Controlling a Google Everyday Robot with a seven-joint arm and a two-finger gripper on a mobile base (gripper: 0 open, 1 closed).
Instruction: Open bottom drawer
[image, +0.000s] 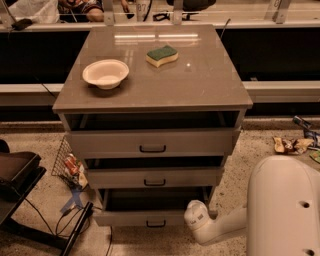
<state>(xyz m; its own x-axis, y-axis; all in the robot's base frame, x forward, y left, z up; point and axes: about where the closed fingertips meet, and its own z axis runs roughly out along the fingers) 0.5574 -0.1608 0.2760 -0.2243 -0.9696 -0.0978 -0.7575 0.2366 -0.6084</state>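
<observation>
The bottom drawer (135, 218) is the lowest of three grey fronts in the cabinet (150, 85), with a small black bar handle (156, 223). It stands pulled out a little, and a dark gap shows above its front. My white arm (220, 227) reaches in from the lower right. Its rounded end (196, 215) sits right by the right end of that drawer front. The gripper itself is that rounded end, and it is shut.
The middle drawer (154, 177) and top drawer (152, 142) also stand slightly out. A white bowl (105, 73) and a green-yellow sponge (162, 55) lie on the cabinet top. A black stand and cables (30, 210) are at the left, litter (70, 167) beside the cabinet, and my white body (285, 210) at the right.
</observation>
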